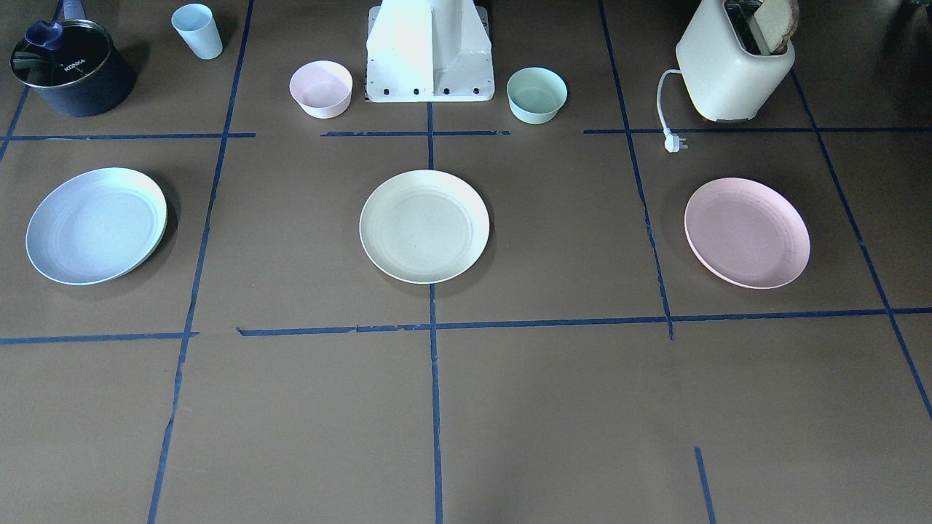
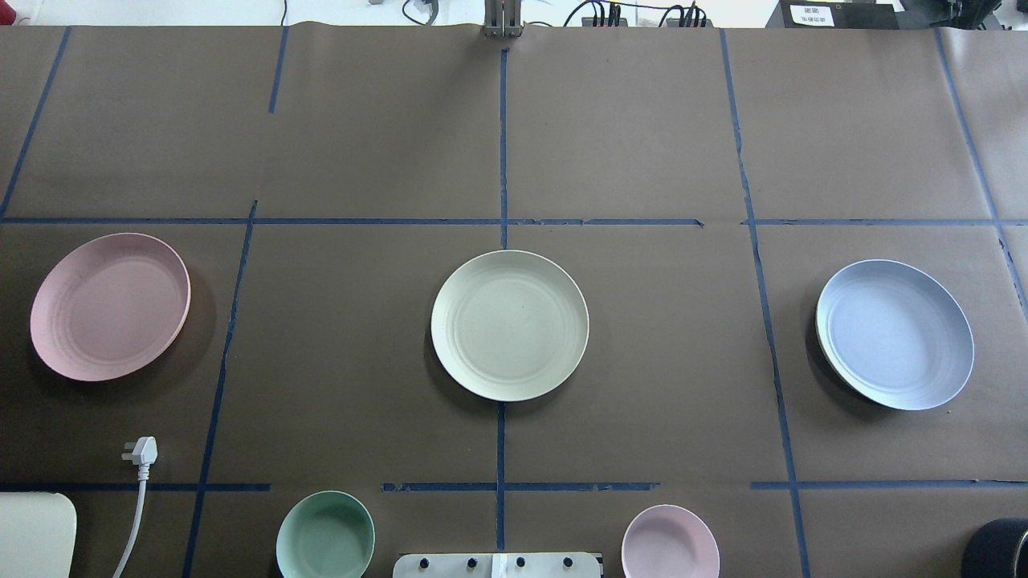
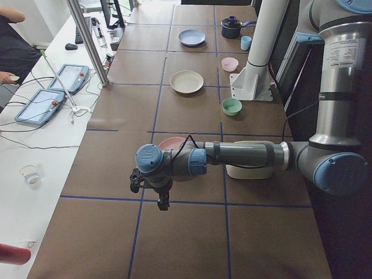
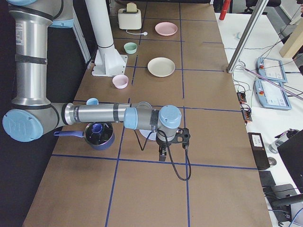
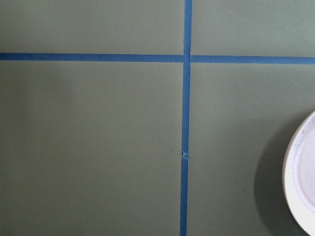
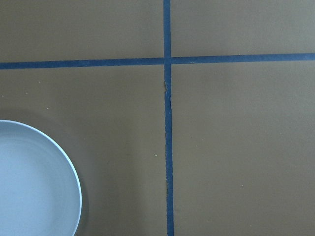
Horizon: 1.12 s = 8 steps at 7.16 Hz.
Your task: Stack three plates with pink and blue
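Observation:
Three plates lie apart in a row on the brown table. The pink plate [image 1: 746, 233] [image 2: 110, 306] is on my left side, the cream plate [image 1: 424, 225] [image 2: 509, 324] in the middle and the blue plate [image 1: 96, 225] [image 2: 895, 334] on my right. A greenish edge shows under the blue plate's rim. My left gripper [image 3: 163, 200] hangs over the table beside the pink plate [image 5: 302, 182]. My right gripper [image 4: 162, 154] hangs beside the blue plate [image 6: 34, 182]. Both show only in the side views, and both are open.
Near the robot base [image 1: 429, 58] stand a small pink bowl [image 1: 321, 88] and a mint-green bowl [image 1: 536, 94]. A toaster [image 1: 732, 65] with its plug [image 1: 673, 142] is on my left. A dark pot [image 1: 69, 69] and a blue cup [image 1: 197, 30] are on my right.

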### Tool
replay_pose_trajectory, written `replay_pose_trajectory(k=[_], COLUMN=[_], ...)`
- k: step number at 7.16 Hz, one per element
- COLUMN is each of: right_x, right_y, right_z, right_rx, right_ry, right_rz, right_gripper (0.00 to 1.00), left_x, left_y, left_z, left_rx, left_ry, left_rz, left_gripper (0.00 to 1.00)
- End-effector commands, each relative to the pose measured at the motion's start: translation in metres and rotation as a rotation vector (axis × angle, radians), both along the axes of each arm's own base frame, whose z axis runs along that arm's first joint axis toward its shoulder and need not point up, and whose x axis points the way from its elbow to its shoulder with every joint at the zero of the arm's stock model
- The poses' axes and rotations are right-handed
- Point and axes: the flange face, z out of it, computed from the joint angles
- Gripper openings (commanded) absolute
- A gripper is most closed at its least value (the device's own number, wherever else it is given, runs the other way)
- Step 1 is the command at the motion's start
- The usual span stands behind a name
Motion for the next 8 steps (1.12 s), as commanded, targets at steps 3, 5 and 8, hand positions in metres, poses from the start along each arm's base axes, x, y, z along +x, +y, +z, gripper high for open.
replay_pose_trajectory(k=[3, 5, 8], right_x=[-0.0001, -0.0002, -0.0058], right_y=[-0.0052, -0.0061, -0.0063], right_z=[-0.0044, -0.0061, -0.0023], right_rx=[0.004, 0.009, 0.001], right_ry=[-0.001, -0.002, -0.002], right_rz=[0.005, 0.006, -0.008], right_gripper=[1.0, 1.0, 1.0], left_x=[0.0001, 0.0002, 0.0003], left_y=[-0.0038, -0.006, -0.006], left_z=[-0.004, -0.0062, -0.0065], left_rx=[0.008, 0.012, 0.02], left_ry=[0.0, 0.0, 0.002], left_rz=[-0.001, -0.001, -0.001], left_gripper=[1.0, 1.0, 1.0])
